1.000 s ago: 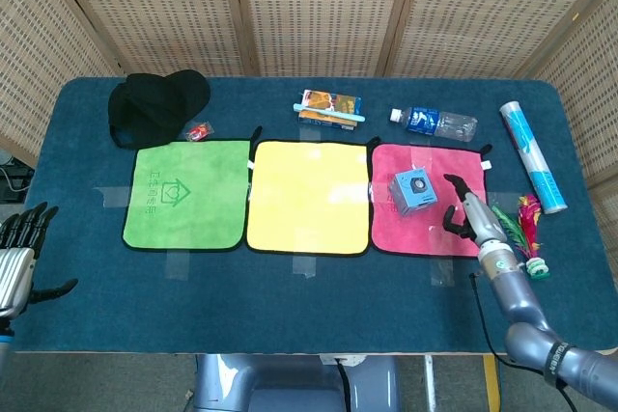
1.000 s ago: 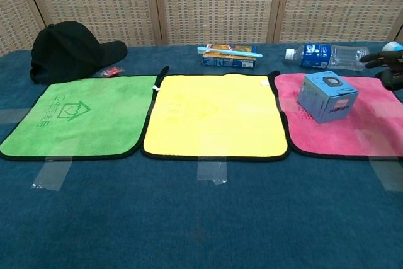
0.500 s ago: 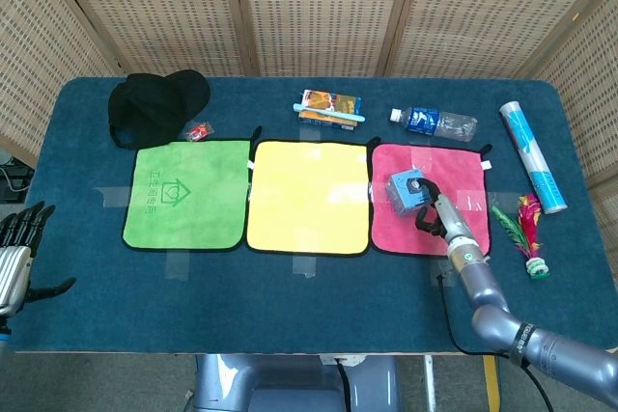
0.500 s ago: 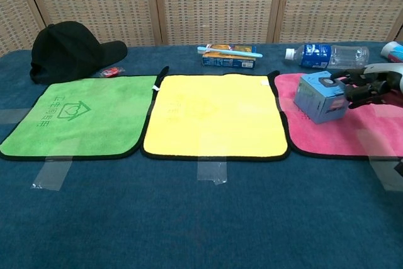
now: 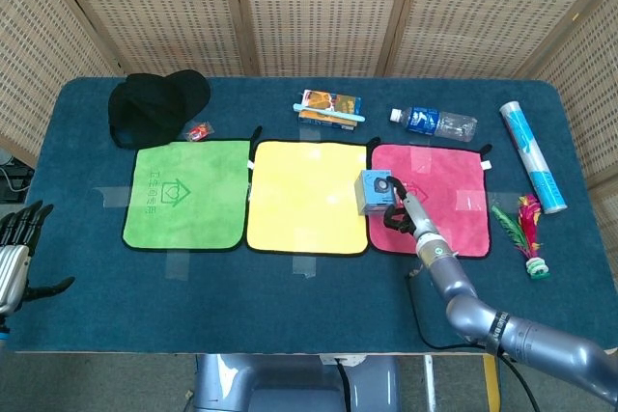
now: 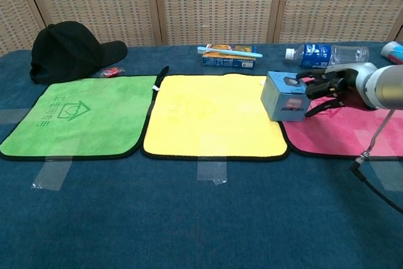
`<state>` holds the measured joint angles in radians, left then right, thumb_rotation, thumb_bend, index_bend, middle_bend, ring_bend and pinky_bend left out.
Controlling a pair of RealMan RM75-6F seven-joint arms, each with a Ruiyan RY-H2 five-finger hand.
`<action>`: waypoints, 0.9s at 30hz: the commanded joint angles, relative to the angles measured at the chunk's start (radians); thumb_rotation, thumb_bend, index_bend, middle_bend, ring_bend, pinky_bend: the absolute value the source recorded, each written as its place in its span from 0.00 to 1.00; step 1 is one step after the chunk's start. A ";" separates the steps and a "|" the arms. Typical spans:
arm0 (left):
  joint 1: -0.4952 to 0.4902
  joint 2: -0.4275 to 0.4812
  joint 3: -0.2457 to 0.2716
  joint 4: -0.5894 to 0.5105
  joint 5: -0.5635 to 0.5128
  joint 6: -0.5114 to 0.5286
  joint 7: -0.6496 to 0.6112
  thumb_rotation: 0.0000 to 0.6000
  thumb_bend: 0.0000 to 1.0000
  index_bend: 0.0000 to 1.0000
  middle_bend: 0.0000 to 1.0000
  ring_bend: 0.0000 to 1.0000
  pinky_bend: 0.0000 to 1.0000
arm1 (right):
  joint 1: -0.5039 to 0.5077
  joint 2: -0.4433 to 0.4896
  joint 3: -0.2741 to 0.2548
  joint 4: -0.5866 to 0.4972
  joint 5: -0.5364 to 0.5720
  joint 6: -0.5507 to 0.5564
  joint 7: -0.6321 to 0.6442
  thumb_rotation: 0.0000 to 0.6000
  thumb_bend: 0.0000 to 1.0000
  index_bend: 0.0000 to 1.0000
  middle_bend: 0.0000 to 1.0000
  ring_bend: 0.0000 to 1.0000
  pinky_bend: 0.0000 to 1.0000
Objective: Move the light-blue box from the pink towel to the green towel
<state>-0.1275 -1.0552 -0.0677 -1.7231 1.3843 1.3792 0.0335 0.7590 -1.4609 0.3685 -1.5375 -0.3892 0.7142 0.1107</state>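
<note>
Currently: right hand (image 6: pixel 322 88) pushing light-blue box (image 6: pixel 284 96) leftward, box over seam between yellow towel (image 5: pixel 309 195) and pink towel (image 5: pixel 439 195); lifted or touching cloth, cannot tell. Green towel (image 5: pixel 188 193) well apart. Left hand (image 5: pixel 17 256) off surface (image 5: pixel 309 311) edge, fingers spread, holding nothing.

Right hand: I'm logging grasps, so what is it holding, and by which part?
The right hand holds nothing; it pushes the light-blue box on its right side, at the pink towel's left edge.
</note>
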 commanded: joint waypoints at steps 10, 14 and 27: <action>0.000 0.007 0.000 0.001 -0.003 0.000 -0.015 1.00 0.00 0.00 0.00 0.00 0.00 | 0.080 -0.024 0.004 -0.035 0.063 0.067 -0.074 1.00 1.00 0.04 0.07 0.00 0.29; 0.000 0.007 0.003 -0.001 0.001 0.001 -0.015 1.00 0.00 0.00 0.00 0.00 0.00 | 0.108 -0.032 -0.010 -0.040 0.090 0.067 -0.109 1.00 1.00 0.06 0.09 0.01 0.29; -0.001 0.011 0.003 0.000 -0.002 0.000 -0.023 1.00 0.00 0.00 0.00 0.00 0.00 | 0.203 -0.087 0.006 -0.031 0.178 0.091 -0.175 1.00 1.00 0.06 0.10 0.03 0.29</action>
<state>-0.1281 -1.0445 -0.0650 -1.7235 1.3819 1.3796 0.0105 0.9573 -1.5428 0.3721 -1.5702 -0.2163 0.8017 -0.0598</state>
